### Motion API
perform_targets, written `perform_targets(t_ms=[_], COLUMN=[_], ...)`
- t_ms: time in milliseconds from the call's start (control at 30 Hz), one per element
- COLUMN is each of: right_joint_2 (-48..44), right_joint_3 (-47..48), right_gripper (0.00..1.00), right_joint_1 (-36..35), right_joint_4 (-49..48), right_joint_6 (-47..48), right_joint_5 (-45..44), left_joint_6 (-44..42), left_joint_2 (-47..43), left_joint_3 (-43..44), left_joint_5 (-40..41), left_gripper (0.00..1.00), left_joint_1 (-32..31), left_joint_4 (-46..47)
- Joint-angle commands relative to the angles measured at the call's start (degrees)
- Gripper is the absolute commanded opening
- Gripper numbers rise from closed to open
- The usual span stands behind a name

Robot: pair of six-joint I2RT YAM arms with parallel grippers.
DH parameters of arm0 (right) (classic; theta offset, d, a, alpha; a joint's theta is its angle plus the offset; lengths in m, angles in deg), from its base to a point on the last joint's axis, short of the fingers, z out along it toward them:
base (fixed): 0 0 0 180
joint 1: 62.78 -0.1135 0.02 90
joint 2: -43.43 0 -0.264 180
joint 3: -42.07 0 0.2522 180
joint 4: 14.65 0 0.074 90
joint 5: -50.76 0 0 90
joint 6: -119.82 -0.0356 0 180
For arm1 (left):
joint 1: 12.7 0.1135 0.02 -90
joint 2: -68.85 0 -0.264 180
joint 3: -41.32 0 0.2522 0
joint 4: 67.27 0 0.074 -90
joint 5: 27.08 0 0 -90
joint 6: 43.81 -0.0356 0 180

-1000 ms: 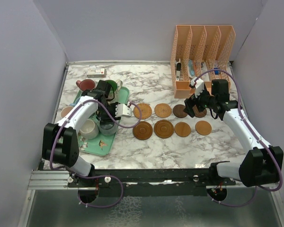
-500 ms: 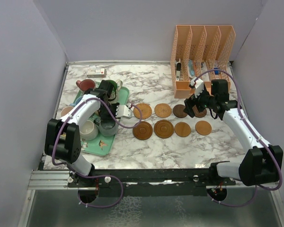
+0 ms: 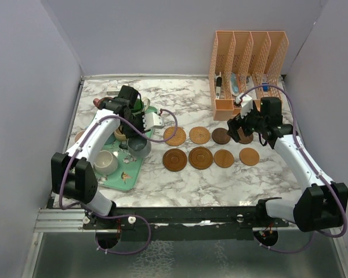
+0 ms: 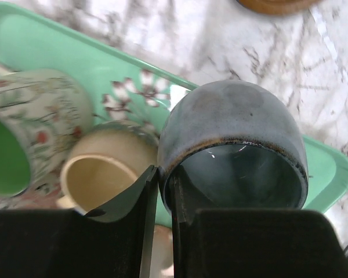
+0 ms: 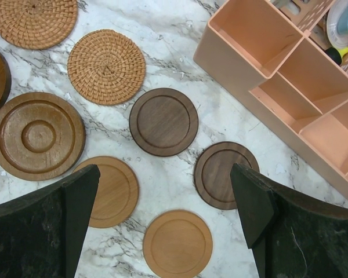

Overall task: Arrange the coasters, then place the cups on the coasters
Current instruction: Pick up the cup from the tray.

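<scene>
**Condition.** The left gripper (image 4: 164, 176) is closed almost fully. Its fingers pinch the rim wall of the dark grey-teal mug (image 4: 232, 121), one finger inside the mouth and one outside. The mug hangs to one side of the fingers, over the edge of the mint-green tray (image 4: 46, 52). Whether its base is clear of the tray cannot be confirmed. The right gripper (image 5: 164, 174) is spread wide and holds nothing. It hovers above the coasters (image 5: 164, 121), which lie in two rows directly below it.

**Hazards.**
1. Slip or swing. The grip covers only a narrow strip of glazed rim, and the mug's weight sits off to one side. A fast move or sudden stop is likely to turn the mug in the fingers or drop it.
2. Contact with neighbours. The cream cup (image 4: 104, 179) sits just beside the outer finger and the floral mug (image 4: 29, 127) lies beyond it. A low sideways exit may knock either one, or catch the tray lip.
3. Coaster shift. The discs are thin and loose on the marble, so an off-centre or dragging set-down may push one out of line.
4. Arm conflict. The right gripper occupies the space over the far coasters.
</scene>
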Motion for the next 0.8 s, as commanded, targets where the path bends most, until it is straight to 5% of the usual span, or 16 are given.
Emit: perform_targets(t_ms=[0,433,767], right_joint_2=[-0.9,-0.2,-0.5], right_joint_3=[-0.5,0.3,5.6], right_gripper=[0.98,1.0,1.0], right_joint_1=[0.5,0.5,0.4], right_joint_4=[-3.0,-5.1,-1.9], right_joint_6=[-1.2,-5.5,-6.4], right_joint_5=[-2.6,-3.7,0.4], left_joint_6=[10.2,28.5,37.7], left_joint_2=[-5.0,-5.2,2.2], left_joint_3=[6.8,12.5,17.5], left_joint_5=[-2.7,-8.6,-6.7], left_gripper=[0.0,0.0,0.0], left_joint_1=[-0.4,-0.7,-8.2], left_joint_4=[-2.1,0.8,9.4])
